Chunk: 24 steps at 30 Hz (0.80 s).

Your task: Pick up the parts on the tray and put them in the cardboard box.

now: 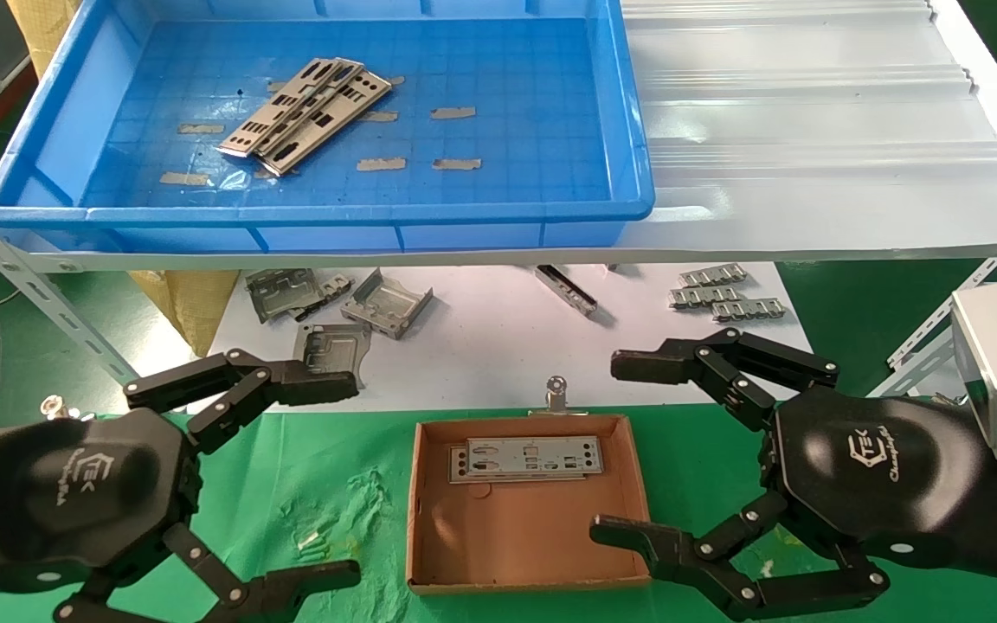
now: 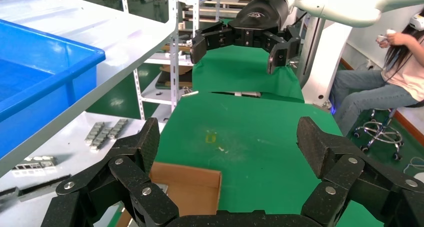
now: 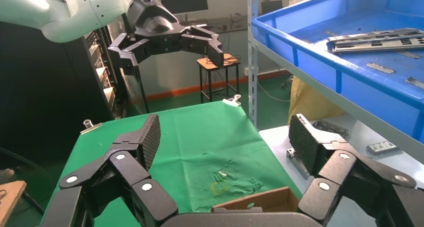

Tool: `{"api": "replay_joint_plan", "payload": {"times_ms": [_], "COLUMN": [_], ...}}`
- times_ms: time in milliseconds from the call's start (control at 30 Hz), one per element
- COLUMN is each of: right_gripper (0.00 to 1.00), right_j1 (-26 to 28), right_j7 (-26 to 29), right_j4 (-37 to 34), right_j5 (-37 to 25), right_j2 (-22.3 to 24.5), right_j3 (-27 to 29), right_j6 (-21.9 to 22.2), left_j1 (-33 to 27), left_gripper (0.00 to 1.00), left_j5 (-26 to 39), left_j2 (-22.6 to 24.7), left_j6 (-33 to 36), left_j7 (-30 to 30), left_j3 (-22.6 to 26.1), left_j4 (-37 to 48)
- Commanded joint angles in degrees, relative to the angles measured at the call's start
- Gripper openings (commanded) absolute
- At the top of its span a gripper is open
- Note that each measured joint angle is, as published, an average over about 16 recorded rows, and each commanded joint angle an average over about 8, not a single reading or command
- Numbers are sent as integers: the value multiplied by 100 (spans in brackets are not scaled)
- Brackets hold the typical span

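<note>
We see three parts [image 1: 308,115] heaped in the tray [image 1: 628,121], two parts [image 1: 526,458] already flat in the cardboard box [image 1: 429,554], while our left gripper [image 1: 325,476] and right gripper [image 1: 624,446] flank it, fingers wide, empty, likely between picks.
</note>
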Motion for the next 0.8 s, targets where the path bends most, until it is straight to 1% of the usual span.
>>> {"api": "replay_joint_plan", "payload": {"times_ms": [33, 400, 433, 667, 700, 800], "right_gripper": [100, 100, 96, 8, 0, 0], "right_j1": [0, 0, 0, 0, 0, 0], "right_j7": [0, 0, 0, 0, 0, 0], "right_j4": [0, 0, 0, 0, 0, 0], "right_j5": [0, 0, 0, 0, 0, 0], "right_j2": [0, 0, 0, 0, 0, 0], "right_j3": [0, 0, 0, 0, 0, 0], "right_j6": [0, 0, 0, 0, 0, 0], "left_j1": [0, 0, 0, 0, 0, 0], "left_gripper": [100, 100, 100, 100, 100, 100], "left_j5": [0, 0, 0, 0, 0, 0], "left_j2": [0, 0, 0, 0, 0, 0], "left_j6": [0, 0, 0, 0, 0, 0], "left_j7": [0, 0, 0, 0, 0, 0], "left_j3": [0, 0, 0, 0, 0, 0], "left_j4": [0, 0, 0, 0, 0, 0]}}
